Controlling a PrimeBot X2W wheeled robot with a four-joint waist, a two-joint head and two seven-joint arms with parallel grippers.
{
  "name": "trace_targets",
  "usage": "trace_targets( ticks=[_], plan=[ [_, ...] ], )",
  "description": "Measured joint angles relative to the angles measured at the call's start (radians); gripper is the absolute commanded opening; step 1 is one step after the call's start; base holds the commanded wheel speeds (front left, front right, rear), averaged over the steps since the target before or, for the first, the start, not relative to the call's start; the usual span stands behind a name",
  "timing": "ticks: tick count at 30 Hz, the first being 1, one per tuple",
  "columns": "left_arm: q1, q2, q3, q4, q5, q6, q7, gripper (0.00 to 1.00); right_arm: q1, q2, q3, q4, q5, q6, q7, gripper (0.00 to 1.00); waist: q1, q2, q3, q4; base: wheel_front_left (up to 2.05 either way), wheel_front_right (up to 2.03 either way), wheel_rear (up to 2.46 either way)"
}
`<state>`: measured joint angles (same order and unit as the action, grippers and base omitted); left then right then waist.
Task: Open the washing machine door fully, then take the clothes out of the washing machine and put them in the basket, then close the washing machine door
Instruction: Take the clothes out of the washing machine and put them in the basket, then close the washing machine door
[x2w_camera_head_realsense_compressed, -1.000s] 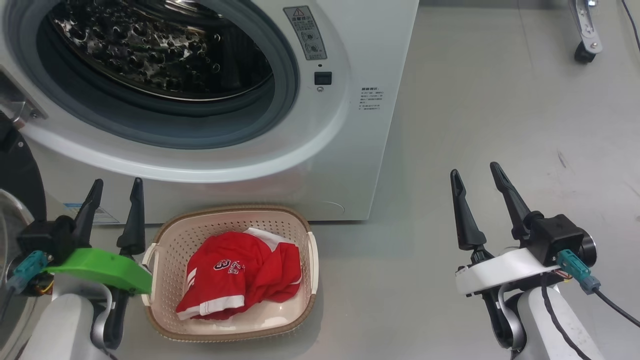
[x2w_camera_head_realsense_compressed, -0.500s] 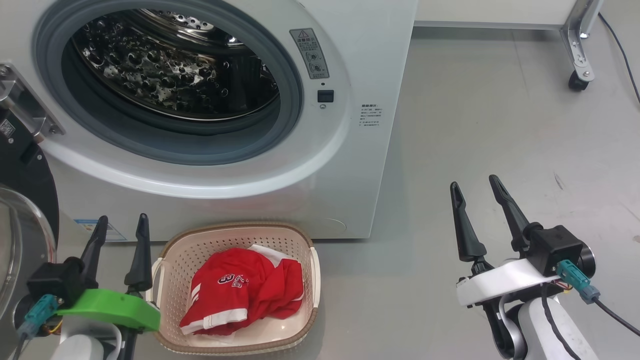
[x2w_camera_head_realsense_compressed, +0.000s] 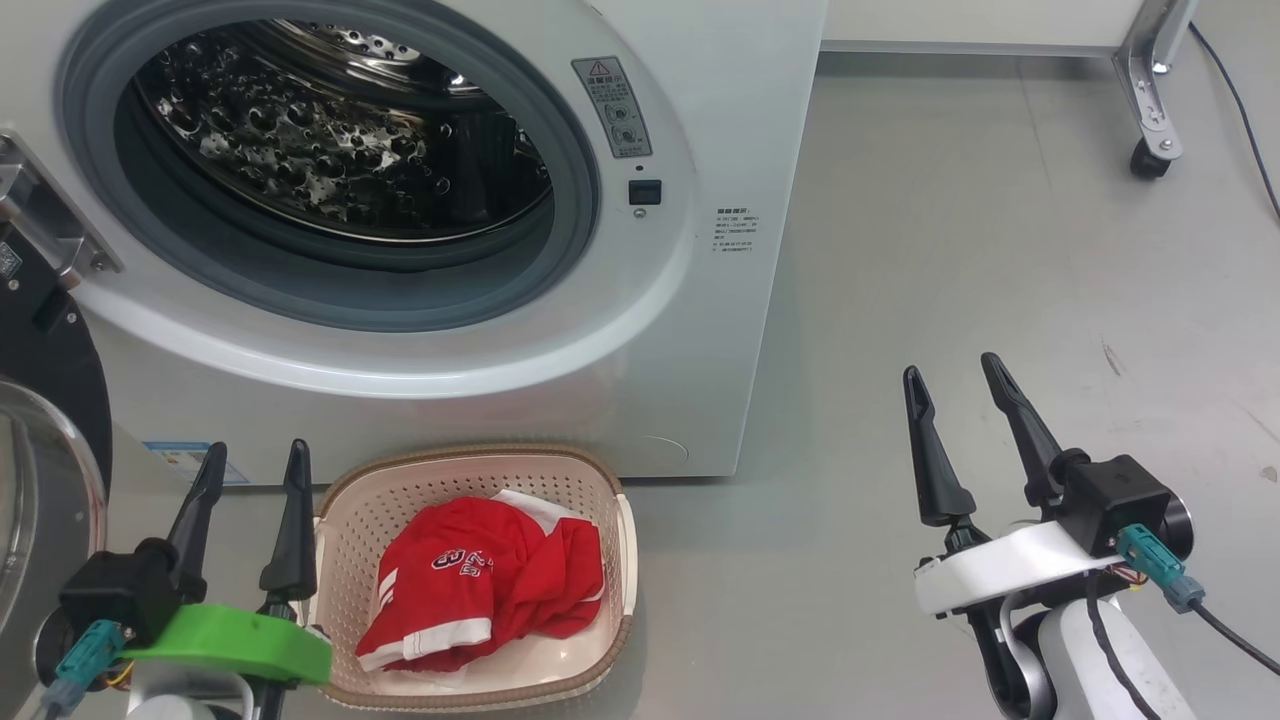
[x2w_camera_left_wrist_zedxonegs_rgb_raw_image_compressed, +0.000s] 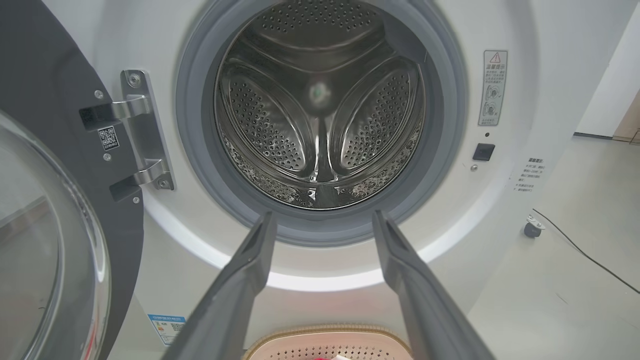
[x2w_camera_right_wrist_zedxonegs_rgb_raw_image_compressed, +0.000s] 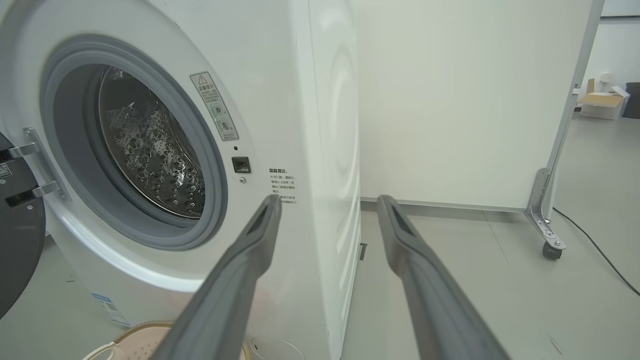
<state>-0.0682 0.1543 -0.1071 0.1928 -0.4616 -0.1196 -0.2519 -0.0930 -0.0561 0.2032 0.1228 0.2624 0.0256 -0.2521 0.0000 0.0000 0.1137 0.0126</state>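
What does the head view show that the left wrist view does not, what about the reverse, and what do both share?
Head view: the clothes heaped in the basket, logo showing, and the open right end effector beside the washing machine. Left wrist view: the drum's back wall, seen straight on, with nothing lying inside. Both: the washing machine, the open washing machine door, the basket's rim and the open left end effector.

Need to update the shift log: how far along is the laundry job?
Done: the washing machine door stands open, the drum looks empty, and the clothes lie in the basket. In hand: nothing; the left hand and right hand are open and empty. Left: closing the door.
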Motion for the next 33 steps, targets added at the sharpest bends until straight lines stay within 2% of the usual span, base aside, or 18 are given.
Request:
trace_targets(
  ticks=[33],
  plan=[
    [0.053, -0.014, 0.007, -0.078, 0.054, 0.0, 0.0, 1.0, 0.0, 0.0, -0.005, -0.009, 0.0, 0.003, 0.0, 1.0, 0.0, 0.0, 0.011, 0.0, 0.0, 0.0, 0.0]
  ],
)
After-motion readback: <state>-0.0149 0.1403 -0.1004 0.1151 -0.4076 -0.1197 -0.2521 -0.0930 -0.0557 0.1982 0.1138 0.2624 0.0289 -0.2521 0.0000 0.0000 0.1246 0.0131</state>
